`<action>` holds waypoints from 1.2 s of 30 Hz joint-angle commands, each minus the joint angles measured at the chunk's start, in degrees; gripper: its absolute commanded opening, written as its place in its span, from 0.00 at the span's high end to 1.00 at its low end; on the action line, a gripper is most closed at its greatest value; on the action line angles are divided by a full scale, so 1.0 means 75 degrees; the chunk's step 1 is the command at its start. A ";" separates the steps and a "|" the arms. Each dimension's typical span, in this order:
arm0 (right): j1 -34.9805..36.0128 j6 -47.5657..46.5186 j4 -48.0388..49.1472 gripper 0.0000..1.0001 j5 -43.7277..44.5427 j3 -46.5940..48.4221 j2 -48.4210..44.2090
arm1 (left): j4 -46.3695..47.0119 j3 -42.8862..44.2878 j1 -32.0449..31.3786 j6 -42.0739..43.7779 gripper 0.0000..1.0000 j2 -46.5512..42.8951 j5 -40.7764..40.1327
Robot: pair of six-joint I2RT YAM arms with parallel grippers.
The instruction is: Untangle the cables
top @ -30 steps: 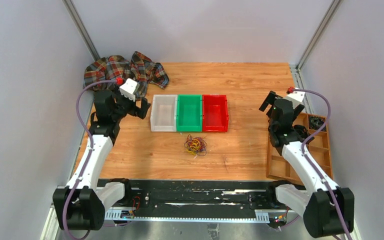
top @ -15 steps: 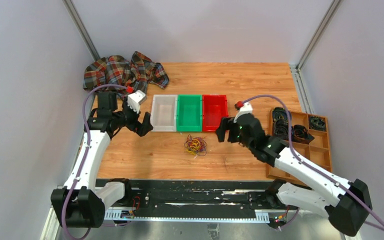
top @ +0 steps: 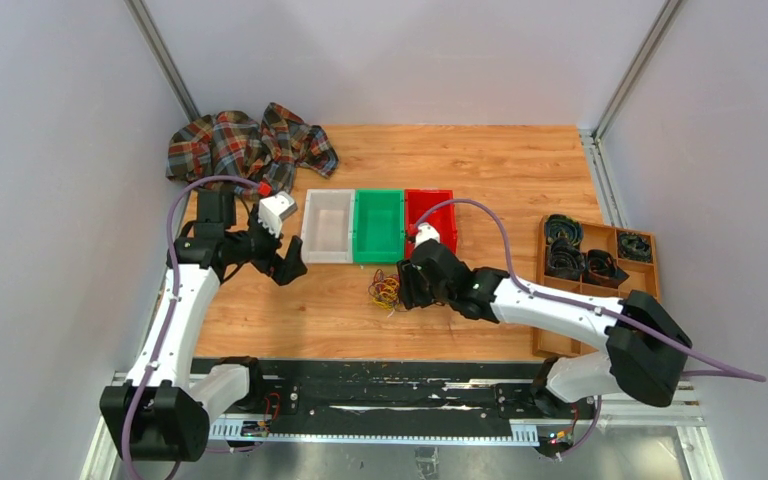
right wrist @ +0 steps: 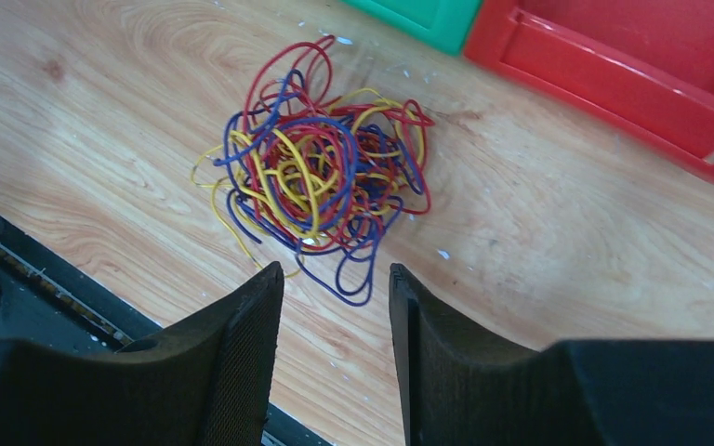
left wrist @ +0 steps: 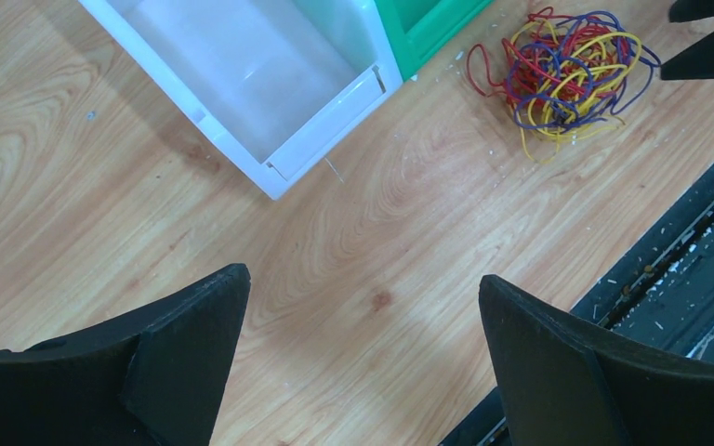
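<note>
Right gripper (right wrist: pixel 335 275) jaws narrowly parted, holding nothing, at the edge of the tangled thin red, yellow and blue cables (right wrist: pixel 321 181) on the wooden table (right wrist: pixel 567 232) before the green plastic bin (right wrist: pixel 418 14); left gripper (left wrist: pixel 363 276) spread wide, empty, near the white plastic bin (left wrist: pixel 242 84)

Pale grey walls (top: pixel 400 60) close off the back and both sides, evenly lit with only soft shadows. Slanted aluminium posts (top: pixel 165 60) run down the upper left and upper right corners. A wooden table (top: pixel 500 170) fills the centre, and a scuffed black rail (top: pixel 360 385) crosses the bottom edge.
</note>
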 commanded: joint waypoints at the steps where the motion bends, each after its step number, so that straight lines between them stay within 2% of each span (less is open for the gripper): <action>1: 0.0120 -0.0225 0.0572 0.54 -0.0382 0.0396 0.0292 | -0.0287 0.0037 -0.0077 0.0166 0.02 -0.0216 0.0283; 5: 0.0111 -0.0361 0.0616 0.58 -0.0533 0.0666 0.0718 | -0.0331 -0.0028 -0.0127 0.0205 0.02 -0.0265 0.0361; 9: 0.0112 -0.0463 0.0643 0.74 -0.0576 0.0785 0.0975 | -0.0354 -0.0021 -0.0191 0.0202 0.01 -0.0299 0.0425; 17: 0.0111 -0.0655 0.0684 0.99 -0.0744 0.0888 0.0940 | -0.0357 -0.0018 -0.0449 0.0142 0.01 -0.0337 0.0536; 22: 0.0111 -0.0992 0.0825 0.99 -0.1613 0.1109 0.0692 | -0.0361 0.0003 -0.0830 0.0049 0.01 -0.0338 0.0701; 27: 0.0111 -0.1341 0.0833 0.99 -0.2956 0.1450 0.0385 | -0.0356 0.0111 -0.1395 0.0028 0.01 -0.0271 0.0775; 36: 0.0111 -0.1297 0.1152 0.99 -0.4545 0.1779 0.0288 | -0.0361 0.0408 -0.2064 0.0215 0.02 0.0282 0.1255</action>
